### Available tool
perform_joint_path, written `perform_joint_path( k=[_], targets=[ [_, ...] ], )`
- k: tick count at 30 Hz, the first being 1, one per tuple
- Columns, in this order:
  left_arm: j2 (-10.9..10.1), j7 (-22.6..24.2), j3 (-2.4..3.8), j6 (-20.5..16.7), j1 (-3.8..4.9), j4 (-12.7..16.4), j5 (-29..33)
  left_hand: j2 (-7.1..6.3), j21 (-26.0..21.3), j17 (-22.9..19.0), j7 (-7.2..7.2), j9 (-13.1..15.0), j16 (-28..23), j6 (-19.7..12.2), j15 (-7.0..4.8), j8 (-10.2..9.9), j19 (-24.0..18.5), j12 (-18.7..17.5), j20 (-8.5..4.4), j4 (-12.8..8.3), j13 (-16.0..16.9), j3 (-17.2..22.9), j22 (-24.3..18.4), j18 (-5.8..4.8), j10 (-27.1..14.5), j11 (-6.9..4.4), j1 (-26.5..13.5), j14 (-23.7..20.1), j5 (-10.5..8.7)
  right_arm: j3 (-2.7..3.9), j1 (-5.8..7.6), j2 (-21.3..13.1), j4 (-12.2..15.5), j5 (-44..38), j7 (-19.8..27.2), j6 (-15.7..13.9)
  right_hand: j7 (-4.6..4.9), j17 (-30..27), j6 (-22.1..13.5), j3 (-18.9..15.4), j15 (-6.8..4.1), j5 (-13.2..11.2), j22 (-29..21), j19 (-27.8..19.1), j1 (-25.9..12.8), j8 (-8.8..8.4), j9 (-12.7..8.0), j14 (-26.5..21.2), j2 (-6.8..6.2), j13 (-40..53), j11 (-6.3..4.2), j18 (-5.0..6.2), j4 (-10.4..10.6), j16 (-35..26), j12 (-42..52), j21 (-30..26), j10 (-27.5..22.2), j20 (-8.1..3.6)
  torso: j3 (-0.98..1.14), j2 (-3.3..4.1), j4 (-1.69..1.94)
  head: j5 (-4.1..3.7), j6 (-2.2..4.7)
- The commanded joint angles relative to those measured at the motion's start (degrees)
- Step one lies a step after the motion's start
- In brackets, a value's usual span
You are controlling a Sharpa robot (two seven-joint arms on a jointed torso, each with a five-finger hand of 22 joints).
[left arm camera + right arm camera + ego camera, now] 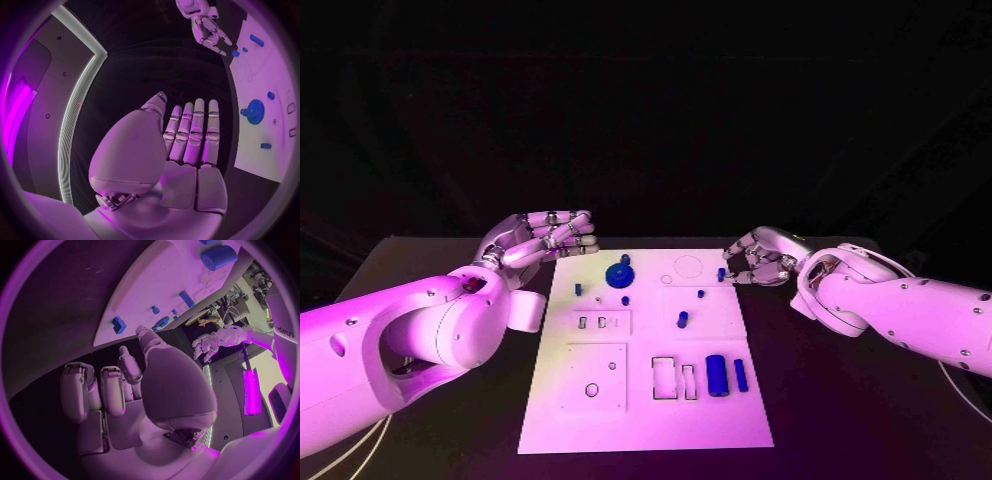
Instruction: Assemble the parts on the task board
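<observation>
The left hand (548,238) hovers just off the far left corner of the white board (646,400), holding nothing; its wrist view shows the fingers (190,132) held out straight and close side by side, the thumb alongside them. The right hand (762,258) sits at the far right edge of the board with its fingers curled down toward a small blue peg (721,273) standing there; whether it touches or holds that peg I cannot tell, and its wrist view shows the fingers (94,390) bent in with no part visibly between them. On the board, nearest the left hand, a round blue gear (620,276) lies near the far edge, with a small blue piece (626,299) just on the near side of it. Toward the middle lies a short blue pin (682,319). Further toward the near end, a thick blue cylinder (715,374) and a thinner blue rod (740,375) lie side by side, beside two rectangular slots. The board rests flat on the black bench (855,400).
</observation>
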Motion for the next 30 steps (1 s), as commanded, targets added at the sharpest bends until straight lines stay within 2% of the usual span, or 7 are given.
perform_joint_path(
  k=[1, 6, 10, 17, 24, 26, 30],
  targets=[
    [0.2, 0.3, 0.05, 1.2, 0.06, 0.0, 0.1, 0.04, 0.2, 0.1, 0.09, 0.0, -0.3, -0.1, 0.27, -0.2, 0.4, -0.3, 0.15, -0.1, -0.1, -0.2, -0.1, 0.71, -0.4, 0.14, 0.2, 0.2, -0.29, 0.02, -0.26, 0.4, -1.0, 0.0, 1.4, 2.2, 0.03, 5.4, -0.4, -0.3, 0.20, -0.2, 6.8, -0.4, 0.6, -0.37, -0.1, 3.6, -0.03, -0.1, 0.01, 0.90, -0.2, -0.2, -0.4, -0.3, -0.4, -0.07, -0.10, -0.02, 0.16, -0.26, -0.04],
    [0.1, 0.3, 0.04, 1.1, 0.06, -0.1, 0.1, 0.04, 0.2, 0.1, 0.09, 0.0, -0.3, -0.1, 0.27, -0.2, 0.4, -0.3, 0.15, -0.1, -0.1, -0.2, -0.1, 0.71, -0.4, 0.14, 0.2, 0.2, -0.29, 0.02, -0.78, 0.8, -2.0, -0.2, 1.4, 2.6, 0.05, 5.5, -0.5, -0.3, 0.22, -0.2, 6.9, -0.3, 0.5, -0.38, -0.1, 3.7, -0.05, 0.0, 0.03, 0.88, -0.1, -0.2, -0.4, -0.2, -0.4, -0.05, -0.05, -0.03, 0.00, 0.08, -0.10],
    [0.1, 0.3, 0.04, 1.1, 0.06, -0.2, 0.1, 0.04, 0.2, 0.1, 0.09, 0.0, -0.3, -0.1, 0.27, -0.2, 0.4, -0.3, 0.15, -0.1, -0.1, -0.2, -0.1, 0.71, -0.4, 0.14, 0.2, 0.2, -0.29, 0.02, -1.06, 1.3, -2.8, -0.4, 1.0, 2.4, 0.06, 5.7, -0.5, -0.3, 0.24, -0.1, 7.0, -0.2, 0.5, -0.38, -0.1, 3.7, 0.01, 0.2, 0.04, 0.84, -0.1, -0.1, -0.2, -0.1, -0.2, -0.04, -0.03, -0.04, 0.03, -0.02, -0.15],
    [0.1, 0.2, 0.04, 1.1, 0.06, -0.3, 0.1, 0.04, 0.2, 0.1, 0.09, 0.0, -0.3, -0.1, 0.27, -0.2, 0.4, -0.3, 0.15, -0.1, -0.1, -0.2, -0.1, 0.71, -0.4, 0.14, 0.2, 0.2, -0.29, 0.01, -1.23, 2.6, -4.3, -0.5, 0.5, 2.4, -0.05, 6.3, 0.2, -0.2, 0.22, 0.2, 7.5, 0.2, 0.6, 0.14, 0.1, 3.9, 0.97, 0.8, -0.04, 0.72, 0.2, 0.2, 0.4, 0.3, 0.5, 0.03, -0.05, -0.03, 0.06, 0.07, -0.20],
    [0.2, 0.2, 0.04, 1.1, 0.06, -0.4, 0.1, 0.04, 0.2, 0.1, 0.09, 0.0, -0.3, -0.1, 0.27, -0.2, 0.4, -0.3, 0.15, -0.1, -0.1, -0.2, -0.1, 0.71, -0.4, 0.14, 0.2, 0.2, -0.29, 0.01, -1.43, 3.8, -5.7, -0.4, 0.1, 2.2, -0.26, 6.7, 1.3, 0.3, 0.05, 0.1, 8.2, 0.8, 1.2, 0.65, 0.3, 4.0, 1.83, 1.8, -0.26, 0.52, 0.1, 0.3, 1.5, 0.8, 1.4, -0.07, 0.03, -0.02, 0.09, 0.39, -0.36],
    [0.3, 0.2, 0.04, 1.1, 0.06, -0.4, 0.1, 0.05, 0.2, 0.1, 0.08, 0.0, -0.3, -0.1, 0.27, -0.2, 0.4, -0.3, 0.15, -0.1, -0.1, -0.2, -0.1, 0.71, -0.3, 0.13, 0.3, 0.2, -0.29, 0.01, -1.49, 4.3, -6.2, -0.3, 0.0, 2.2, -0.34, 6.7, 1.7, 0.5, -0.02, -0.2, 8.4, 1.1, 1.4, 0.83, 0.4, 4.0, 2.07, 2.1, -0.34, 0.45, 0.0, 0.3, 1.8, 1.1, 1.8, -0.13, -0.03, -0.05, 0.16, 0.38, -0.38],
    [0.3, 0.2, 0.04, 1.1, 0.06, -0.5, 0.1, 0.07, 0.2, 0.1, 0.07, 0.0, -0.3, -0.1, 0.27, -0.2, 0.4, -0.4, 0.15, -0.1, -0.1, -0.2, -0.1, 0.71, -0.3, 0.12, 0.3, 0.2, -0.28, 0.01, -1.53, 4.7, -6.8, -0.3, -0.1, 2.4, -0.48, 6.8, 2.3, 0.8, -0.12, -0.5, 8.7, 1.3, 1.6, 1.12, 0.5, 4.1, 2.40, 2.5, -0.46, 0.38, -0.2, 0.3, 2.2, 1.3, 2.1, -0.22, -0.02, -0.06, 0.06, 0.48, -0.41]
  ],
)
